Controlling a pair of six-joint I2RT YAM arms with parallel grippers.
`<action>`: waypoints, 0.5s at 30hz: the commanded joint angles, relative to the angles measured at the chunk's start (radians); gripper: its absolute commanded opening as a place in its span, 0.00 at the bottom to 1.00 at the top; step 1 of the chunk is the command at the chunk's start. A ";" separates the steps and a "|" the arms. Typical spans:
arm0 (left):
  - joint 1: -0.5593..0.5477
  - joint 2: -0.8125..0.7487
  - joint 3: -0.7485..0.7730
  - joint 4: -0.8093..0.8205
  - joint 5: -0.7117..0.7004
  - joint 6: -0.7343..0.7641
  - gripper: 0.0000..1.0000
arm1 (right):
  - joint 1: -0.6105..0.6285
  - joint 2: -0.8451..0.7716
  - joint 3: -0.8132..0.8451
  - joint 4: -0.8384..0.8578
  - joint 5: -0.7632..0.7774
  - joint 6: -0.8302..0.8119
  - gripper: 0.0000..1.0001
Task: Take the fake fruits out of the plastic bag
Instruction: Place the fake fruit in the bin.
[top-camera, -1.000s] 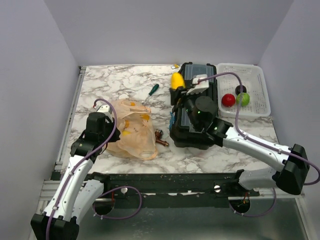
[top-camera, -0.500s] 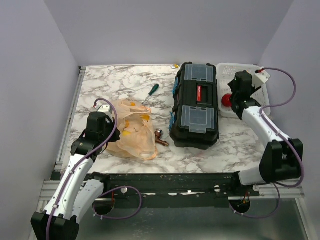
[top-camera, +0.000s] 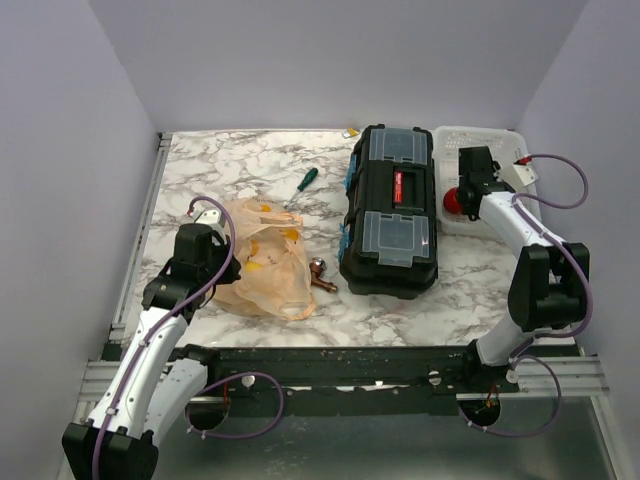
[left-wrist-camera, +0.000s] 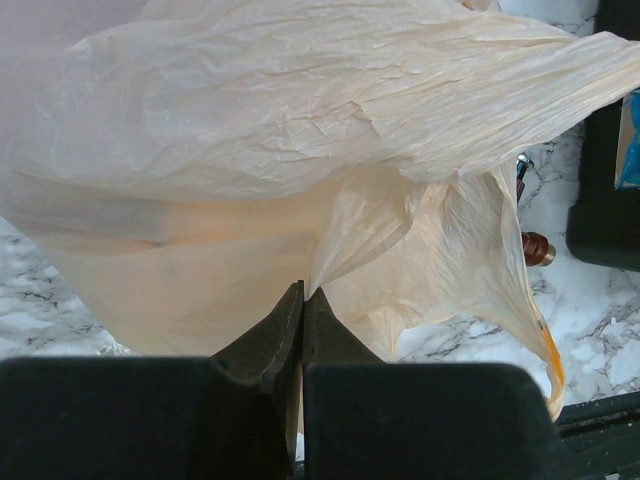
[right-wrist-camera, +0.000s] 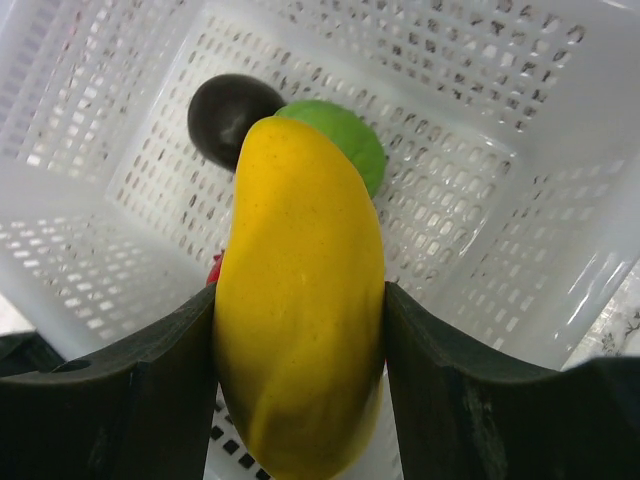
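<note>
- Two claws show in the top view: the left claw sits at the near left edge of the plastic bag, and the right claw hangs over the white basket
- From above, the bag spreads away from the left claw on the marble table, with orange-yellow pieces showing through its skin
- Past the bag from that claw lie a brown tap, a screwdriver and a black toolbox; the toolbox stands between the two claws
- A red ball lies in the basket just under the right claw
- Left wrist view: the claw's fingers are pressed together on a thin fold of the bag, whose crinkled peach film rises right in front of them; the tap and the toolbox edge show beyond, to its right
- Right wrist view: the claw pinches a yellow fruit between its two fingers, lengthwise, above the basket floor
- Below and ahead of this claw a dark ball and a green ball rest touching each other in the basket; a sliver of red peeks out behind the yellow fruit
</note>
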 joint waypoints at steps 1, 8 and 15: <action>0.001 0.013 0.010 0.002 -0.008 -0.008 0.00 | -0.038 0.039 0.034 -0.060 0.066 0.077 0.01; 0.001 0.015 0.008 -0.002 -0.024 -0.009 0.00 | -0.060 0.065 0.024 -0.059 0.060 0.094 0.20; 0.001 0.025 0.010 -0.007 -0.027 -0.010 0.00 | -0.062 0.083 0.017 -0.027 0.037 0.067 0.35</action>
